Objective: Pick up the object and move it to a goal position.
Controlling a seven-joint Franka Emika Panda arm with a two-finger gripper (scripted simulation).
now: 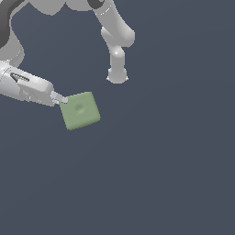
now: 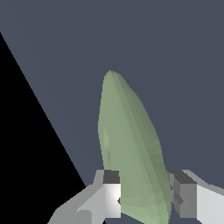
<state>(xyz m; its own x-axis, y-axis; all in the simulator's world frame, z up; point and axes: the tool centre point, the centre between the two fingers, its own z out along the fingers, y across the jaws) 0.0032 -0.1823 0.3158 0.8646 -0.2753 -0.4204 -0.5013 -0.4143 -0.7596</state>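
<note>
The object, a pale sage-green flat, square block with rounded edges and a faint round dimple, sits left of centre in the exterior view. My gripper (image 1: 62, 99) reaches in from the exterior view's left and meets the block at its upper left edge. In the wrist view the block (image 2: 131, 148) appears edge-on between my two fingers (image 2: 111, 192), and the gripper (image 2: 146, 194) is shut on it, with the pads against both of its sides.
The arm's white links (image 1: 117, 41) hang across the upper part of the exterior view, over a plain dark grey-blue floor (image 1: 160, 160). A black region (image 2: 26, 153) fills one side of the wrist view.
</note>
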